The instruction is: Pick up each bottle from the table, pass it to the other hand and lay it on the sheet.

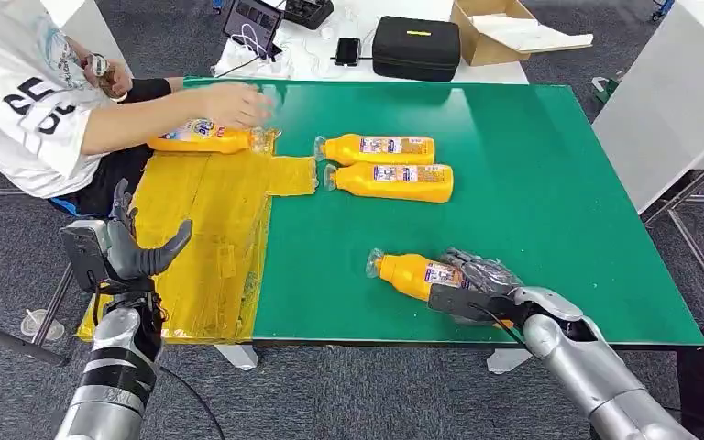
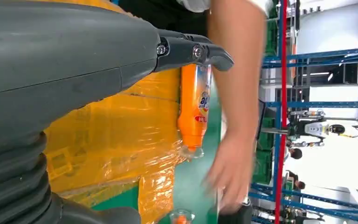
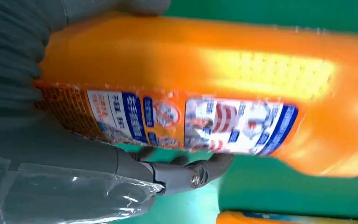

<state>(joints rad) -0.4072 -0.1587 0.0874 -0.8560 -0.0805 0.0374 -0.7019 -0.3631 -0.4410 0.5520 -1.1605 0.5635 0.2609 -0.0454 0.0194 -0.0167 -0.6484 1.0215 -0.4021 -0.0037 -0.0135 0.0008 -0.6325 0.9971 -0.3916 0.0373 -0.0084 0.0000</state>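
Orange bottle [image 1: 415, 275]: my right hand [image 1: 477, 286] wraps it, unlifted.
Left hand [image 1: 133, 247]: spread, empty.
Sheet [image 1: 211, 238]: one bottle laid; two wait.

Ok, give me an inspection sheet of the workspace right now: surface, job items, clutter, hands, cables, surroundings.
Surface: green table, yellow plastic sheet at its left end.
Job's things: four orange plastic bottles lying down; one on the sheet, two side by side mid-table, one near the front edge.
Clutter: nothing seen on the green table.
Hands: right hand on the front bottle; left hand holds nothing.
Cables: white cables on the far desk.
Surroundings: person's hand over the sheet bottle; black case, cardboard box.
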